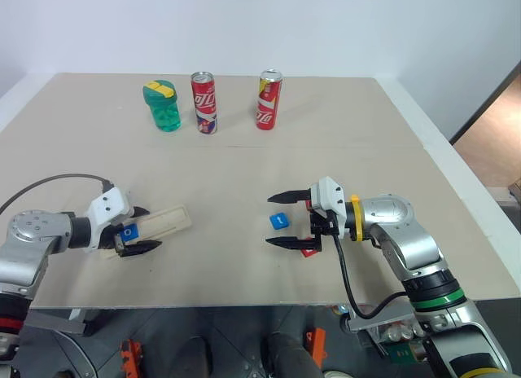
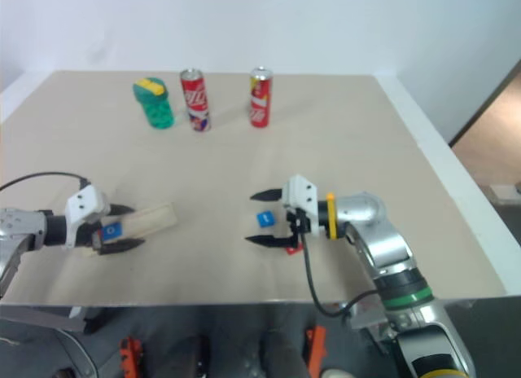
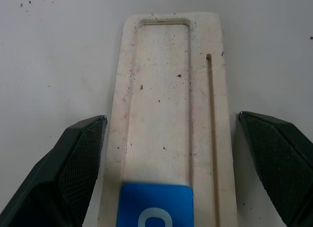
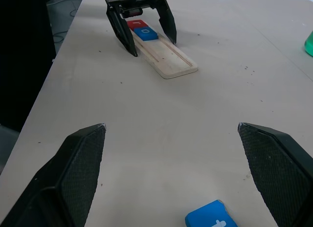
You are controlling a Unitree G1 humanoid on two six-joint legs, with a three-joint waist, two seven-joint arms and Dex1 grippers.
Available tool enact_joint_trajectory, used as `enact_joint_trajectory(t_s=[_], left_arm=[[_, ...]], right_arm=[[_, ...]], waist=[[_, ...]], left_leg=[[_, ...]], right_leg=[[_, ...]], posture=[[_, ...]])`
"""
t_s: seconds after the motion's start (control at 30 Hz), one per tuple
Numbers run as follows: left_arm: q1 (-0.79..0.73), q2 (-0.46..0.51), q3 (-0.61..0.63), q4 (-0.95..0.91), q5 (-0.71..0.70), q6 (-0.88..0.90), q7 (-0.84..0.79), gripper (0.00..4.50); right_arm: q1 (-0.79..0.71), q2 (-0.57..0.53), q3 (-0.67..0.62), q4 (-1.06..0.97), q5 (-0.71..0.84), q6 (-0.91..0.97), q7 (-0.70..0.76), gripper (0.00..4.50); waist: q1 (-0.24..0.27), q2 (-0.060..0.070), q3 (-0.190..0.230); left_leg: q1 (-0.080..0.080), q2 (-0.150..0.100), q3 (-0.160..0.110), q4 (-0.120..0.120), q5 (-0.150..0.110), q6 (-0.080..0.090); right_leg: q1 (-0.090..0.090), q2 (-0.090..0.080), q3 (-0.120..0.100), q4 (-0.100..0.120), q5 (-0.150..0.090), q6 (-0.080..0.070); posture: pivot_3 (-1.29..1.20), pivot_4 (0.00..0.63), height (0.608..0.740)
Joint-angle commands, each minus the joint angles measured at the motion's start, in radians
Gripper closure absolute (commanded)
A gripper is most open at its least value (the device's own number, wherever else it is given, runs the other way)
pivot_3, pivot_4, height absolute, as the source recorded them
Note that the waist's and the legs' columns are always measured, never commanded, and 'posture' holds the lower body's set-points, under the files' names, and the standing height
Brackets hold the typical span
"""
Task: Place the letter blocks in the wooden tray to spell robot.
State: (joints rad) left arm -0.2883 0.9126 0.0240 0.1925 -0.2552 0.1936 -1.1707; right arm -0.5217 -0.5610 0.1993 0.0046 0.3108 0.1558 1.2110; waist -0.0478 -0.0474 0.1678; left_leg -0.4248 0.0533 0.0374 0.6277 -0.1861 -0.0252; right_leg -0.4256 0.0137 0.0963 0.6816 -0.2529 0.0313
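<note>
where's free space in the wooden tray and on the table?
Pale wooden tray: groove bare beyond the red r tile and blue o tile, where the open left gripper straddles it. Beige tabletop bare between tray and blue t tile. Crowded around the open right gripper.

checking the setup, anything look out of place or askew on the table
Nothing looks damaged or spilled. The wooden tray lies at a slant to the table edge, and a blue tile and two red tiles still lie loose by the right gripper.
</note>
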Motion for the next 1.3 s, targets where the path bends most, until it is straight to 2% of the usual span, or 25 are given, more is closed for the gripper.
enact_joint_trajectory(t_s=[0.03,0.4,0.43,0.53,0.7,0.87,0.97,1.17,1.3], left_arm=[[-0.024,-0.014,-0.008,0.052,0.012,-0.002,-0.01,0.0],[-0.078,-0.024,-0.069,0.219,0.061,-0.05,-0.094,0.0],[-0.081,-0.024,-0.072,0.23,0.064,-0.047,-0.099,0.52],[-0.094,-0.024,-0.078,0.252,0.071,-0.049,-0.112,1.3],[-0.106,-0.019,-0.104,0.221,0.084,-0.067,-0.144,1.3],[-0.117,-0.048,-0.166,-0.051,0.055,0.025,-0.181,1.3],[-0.166,-0.094,-0.238,-0.15,0.078,0.072,-0.174,1.3],[-0.31,-0.236,-0.376,-0.113,0.165,0.125,-0.138,1.3],[-0.379,-0.307,-0.418,-0.062,0.192,0.118,-0.133,1.3]], right_arm=[[-0.002,0.0,-0.019,-0.041,0.004,-0.01,-0.012,0.03],[0.019,-0.012,-0.022,-0.035,-0.006,-0.047,-0.015,0.03],[0.02,-0.012,-0.023,-0.033,-0.007,-0.05,-0.016,0.0],[0.022,-0.012,-0.028,-0.03,-0.009,-0.06,-0.02,0.0],[0.024,-0.01,-0.035,-0.025,-0.005,-0.064,-0.025,0.0],[0.015,-0.021,-0.06,-0.01,-0.003,-0.067,-0.032,0.0],[0.022,-0.036,-0.071,0.0,-0.005,-0.075,-0.032,0.0],[0.052,-0.061,-0.084,0.003,-0.012,-0.086,-0.038,0.0],[0.064,-0.071,-0.096,0.002,-0.011,-0.084,-0.048,0.0]], waist=[[0.0,0.0,0.0],[-0.002,0.002,-0.001],[-0.003,0.002,-0.001],[-0.002,0.004,-0.002],[-0.002,0.006,-0.003],[0.002,0.006,-0.003],[0.006,0.006,-0.003],[0.006,0.005,-0.003],[0.005,0.005,-0.003]], left_leg=[[0.0,0.0,0.0,0.001,0.0,0.0],[0.002,0.001,0.001,0.006,0.001,0.002],[0.003,0.001,0.001,0.006,0.001,0.002],[0.003,0.001,0.001,0.006,0.001,0.002],[0.003,0.002,0.001,0.006,0.001,0.002],[0.002,0.001,0.001,0.006,0.001,0.002],[0.0,-0.002,0.0,0.006,0.001,0.002],[-0.002,-0.005,-0.002,0.007,0.001,0.002],[-0.002,-0.005,-0.004,0.008,0.001,0.002]], right_leg=[[0.0,0.0,0.0,0.0,0.0,0.0],[0.003,0.0,0.0,0.001,0.003,-0.003],[0.003,0.001,0.001,0.001,0.003,-0.003],[0.003,0.001,0.0,0.002,0.003,-0.003],[0.003,0.002,0.001,0.002,0.004,-0.003],[0.003,0.001,0.002,0.002,0.003,-0.002],[0.003,0.0,0.003,0.002,0.002,0.003],[0.003,0.0,0.004,0.001,0.002,0.006],[0.004,0.001,0.004,0.001,0.003,0.007]], posture=[[0.0,0.15,0.74],[0.0,0.15,0.74],[0.0,0.15,0.74],[0.0,0.15,0.74],[0.0,0.15,0.74],[0.0,0.15,0.74],[0.0,0.15,0.74],[0.0,0.15,0.74],[0.0,0.15,0.74]])
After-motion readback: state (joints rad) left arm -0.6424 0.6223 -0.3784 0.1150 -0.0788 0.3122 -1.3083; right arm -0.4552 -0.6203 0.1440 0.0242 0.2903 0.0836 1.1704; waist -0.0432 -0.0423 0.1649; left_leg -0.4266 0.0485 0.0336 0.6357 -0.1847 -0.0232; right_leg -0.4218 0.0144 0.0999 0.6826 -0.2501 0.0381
